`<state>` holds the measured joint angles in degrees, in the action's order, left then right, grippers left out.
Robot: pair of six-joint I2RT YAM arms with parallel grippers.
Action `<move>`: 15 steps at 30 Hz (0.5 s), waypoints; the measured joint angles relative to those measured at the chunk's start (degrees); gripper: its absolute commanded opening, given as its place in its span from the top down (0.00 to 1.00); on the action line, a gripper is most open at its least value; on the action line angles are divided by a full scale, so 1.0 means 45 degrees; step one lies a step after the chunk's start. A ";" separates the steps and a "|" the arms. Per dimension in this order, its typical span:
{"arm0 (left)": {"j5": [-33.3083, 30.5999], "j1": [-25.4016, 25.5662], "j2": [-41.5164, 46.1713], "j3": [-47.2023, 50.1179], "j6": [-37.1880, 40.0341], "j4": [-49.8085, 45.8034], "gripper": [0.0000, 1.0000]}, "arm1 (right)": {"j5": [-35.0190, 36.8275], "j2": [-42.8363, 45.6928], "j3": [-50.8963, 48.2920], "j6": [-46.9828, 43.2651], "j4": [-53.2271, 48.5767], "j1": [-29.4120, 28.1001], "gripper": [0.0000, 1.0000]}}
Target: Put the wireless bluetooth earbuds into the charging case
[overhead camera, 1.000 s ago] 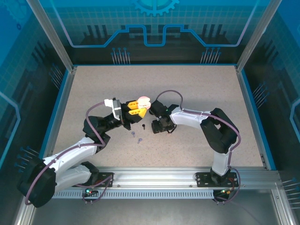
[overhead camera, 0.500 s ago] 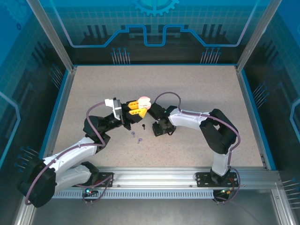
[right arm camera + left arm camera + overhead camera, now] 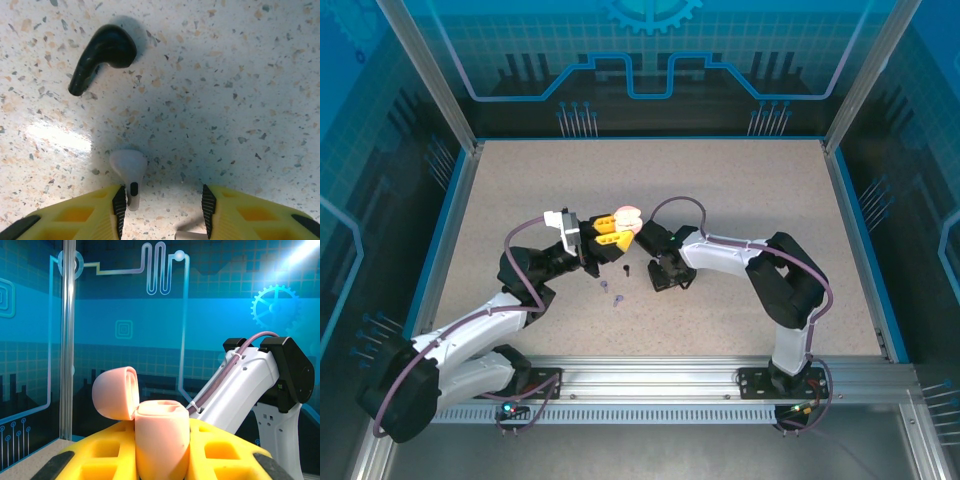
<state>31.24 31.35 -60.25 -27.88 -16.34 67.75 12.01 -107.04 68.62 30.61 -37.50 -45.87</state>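
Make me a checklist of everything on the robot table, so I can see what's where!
Surface: speckled beige table, flat, no spills.
Job's things: pink charging case, lid open, held upright; black earbud and pale earbud lying loose on the table; two lilac earbuds loose nearby.
Clutter: nothing seen.
Grippers: left gripper shut on the pink charging case; right gripper open, low over the table, pale earbud beside one finger.
Cables: purple cables run along both arms, no snags seen.
Surroundings: blue patterned panels and metal frame around the table.
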 measured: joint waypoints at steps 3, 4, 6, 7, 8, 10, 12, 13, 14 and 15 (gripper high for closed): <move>0.0000 0.0000 0.0000 0.0000 0.0000 -0.0005 0.92 | -0.0068 0.0044 -0.0015 -0.0053 -0.0005 0.0000 0.53; 0.0000 0.0000 0.0000 0.0000 0.0000 -0.0005 0.92 | -0.0107 0.0073 -0.0015 -0.0087 0.0000 0.0000 0.53; 0.0000 0.0000 0.0000 0.0000 0.0000 -0.0005 0.92 | -0.0248 0.0151 -0.0005 -0.0151 -0.0010 0.0000 0.53; -0.0005 0.0000 0.0000 0.0000 0.0000 -0.0005 0.92 | -0.0355 0.0165 0.0015 -0.0160 -0.0029 0.0005 0.53; -0.0005 0.0000 0.0000 0.0000 0.0000 -0.0005 0.92 | -0.0461 0.0165 0.0083 -0.0185 -0.0107 0.0005 0.53; -0.0005 0.0000 0.0039 0.0000 0.0000 -0.0029 0.92 | -0.0641 0.0165 0.0262 -0.0199 -0.0296 0.0015 0.53; -0.0010 0.0000 0.0146 0.0010 0.0005 -0.0049 0.92 | -0.0772 0.0160 0.0554 -0.0209 -0.0466 0.0034 0.53; -0.0015 0.0000 0.0194 0.0024 0.0005 -0.0044 0.92 | -0.0792 0.0151 0.0699 -0.0228 -0.0515 0.0039 0.53; -0.0039 0.0000 0.0253 0.0039 0.0010 -0.0044 0.92 | -0.0821 0.0126 0.0865 -0.0233 -0.0554 0.0039 0.53; -0.0044 0.0000 0.0306 0.0058 0.0010 -0.0049 0.92 | -0.0860 0.0058 0.1039 -0.0238 -0.0578 0.0044 0.54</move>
<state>31.05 31.35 -58.87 -27.62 -16.29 67.53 8.14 -106.78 73.30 29.54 -40.10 -45.67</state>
